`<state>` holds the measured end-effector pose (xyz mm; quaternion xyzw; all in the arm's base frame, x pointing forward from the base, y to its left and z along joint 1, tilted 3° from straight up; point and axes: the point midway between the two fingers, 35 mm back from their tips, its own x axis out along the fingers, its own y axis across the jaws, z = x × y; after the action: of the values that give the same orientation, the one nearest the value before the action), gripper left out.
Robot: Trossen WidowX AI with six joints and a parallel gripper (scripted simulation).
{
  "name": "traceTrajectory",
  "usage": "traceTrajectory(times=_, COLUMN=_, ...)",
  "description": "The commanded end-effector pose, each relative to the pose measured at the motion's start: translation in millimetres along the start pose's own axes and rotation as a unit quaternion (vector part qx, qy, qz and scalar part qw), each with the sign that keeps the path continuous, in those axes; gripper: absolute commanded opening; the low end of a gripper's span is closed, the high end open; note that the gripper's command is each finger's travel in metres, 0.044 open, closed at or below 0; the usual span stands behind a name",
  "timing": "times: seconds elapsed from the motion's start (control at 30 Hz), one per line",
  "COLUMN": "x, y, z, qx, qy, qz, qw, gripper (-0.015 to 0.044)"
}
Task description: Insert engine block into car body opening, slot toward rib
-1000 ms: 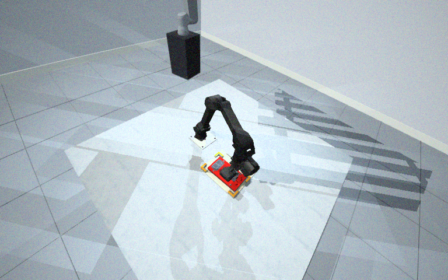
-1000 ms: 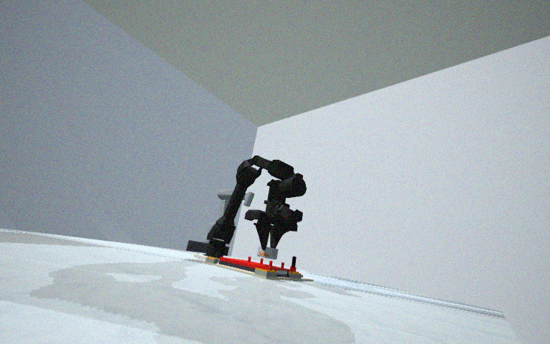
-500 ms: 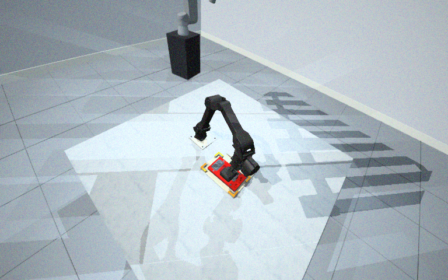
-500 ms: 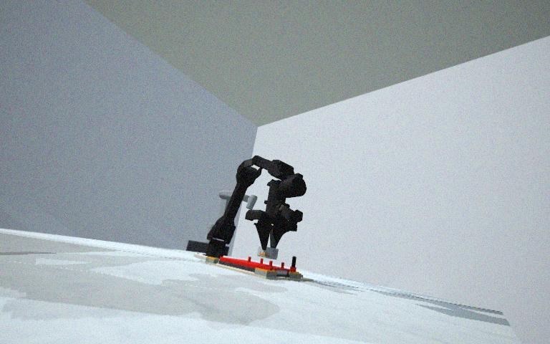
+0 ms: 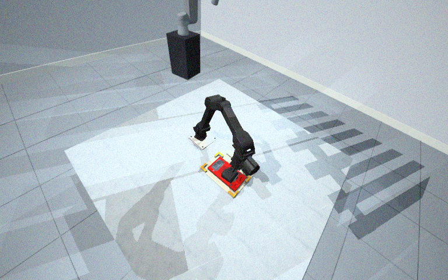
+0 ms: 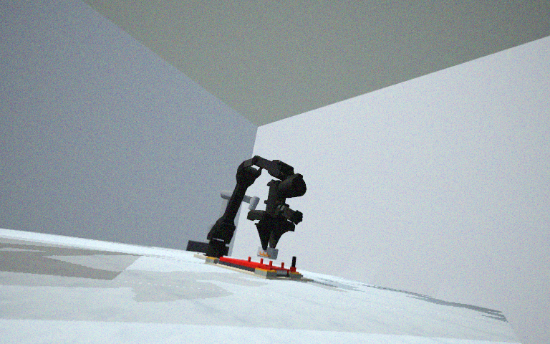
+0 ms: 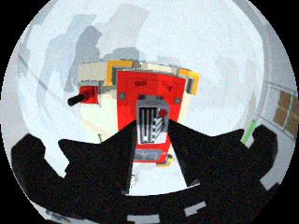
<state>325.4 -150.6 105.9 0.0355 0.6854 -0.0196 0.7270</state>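
Note:
The red car body [image 5: 216,172] [image 6: 239,261] [image 7: 126,112] lies flat on a pale base [image 7: 109,112] with orange-yellow corner pieces. My gripper [image 6: 268,248] [image 7: 151,122] is shut on the grey engine block [image 6: 273,254] [image 7: 148,127] and holds it upright just above the car body, with a small gap showing in the exterior view. The block's top shows dark slots, striped parts and a red round spot. The block and fingers cover most of the opening; its rib and the slot side's fit cannot be made out. In the top view the arm hides the block.
A red piece with a black upright peg [image 6: 293,261] [image 7: 76,100] stands beside the car body. Small red pins [image 6: 271,263] rise near the body's end. The arm's white base plate [image 5: 202,145] lies behind the car body. A black pedestal [image 5: 185,54] bears another grey arm far back.

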Motion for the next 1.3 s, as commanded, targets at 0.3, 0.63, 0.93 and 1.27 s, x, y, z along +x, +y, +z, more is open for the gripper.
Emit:
traceTrajectory(times=0.3, x=0.4, y=0.5, z=0.6, qx=0.121, qy=-0.002, qz=0.002, qw=0.993, gripper=0.0160)
traceTrajectory(times=0.63, x=0.5, y=0.5, z=0.5, qx=0.023, qy=-0.002, qz=0.002, qw=1.000, gripper=0.0160)
traceTrajectory(times=0.93, x=0.7, y=0.5, z=0.5, qx=-0.021, qy=-0.002, qz=0.002, qw=1.000, gripper=0.0160)
traceTrajectory(times=1.27, x=0.9, y=0.4, z=0.6, qx=0.111, qy=-0.002, qz=0.002, qw=0.994, gripper=0.0160)
